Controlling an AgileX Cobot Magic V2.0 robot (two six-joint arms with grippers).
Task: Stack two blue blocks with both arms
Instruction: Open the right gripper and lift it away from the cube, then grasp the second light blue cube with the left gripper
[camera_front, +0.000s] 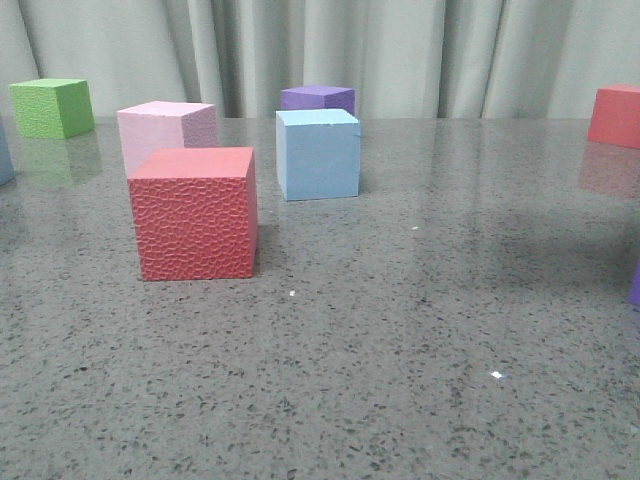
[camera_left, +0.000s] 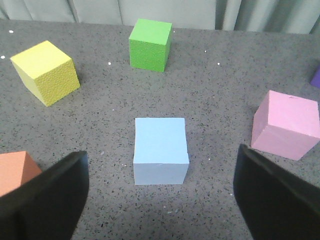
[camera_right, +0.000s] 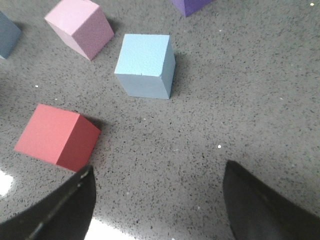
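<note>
While left tool (camera_left: 161, 195) hung wide open, empty, blue block (camera_left: 160, 150) sat centre frame between fingers; right tool (camera_right: 157, 200) open, empty, its block (camera_right: 145, 65) upper-left, farther.

Speckled grey stone tabletop (camera_front: 420, 330) with a glossy sheen, pale pleated curtain (camera_front: 430, 50) behind

Red cube (camera_front: 194, 214), pink cube (camera_front: 165, 127), green cube (camera_front: 52, 107).

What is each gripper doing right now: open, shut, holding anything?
Left gripper: open, empty, a blue block ahead.
Right gripper: open, empty, over bare table.
</note>
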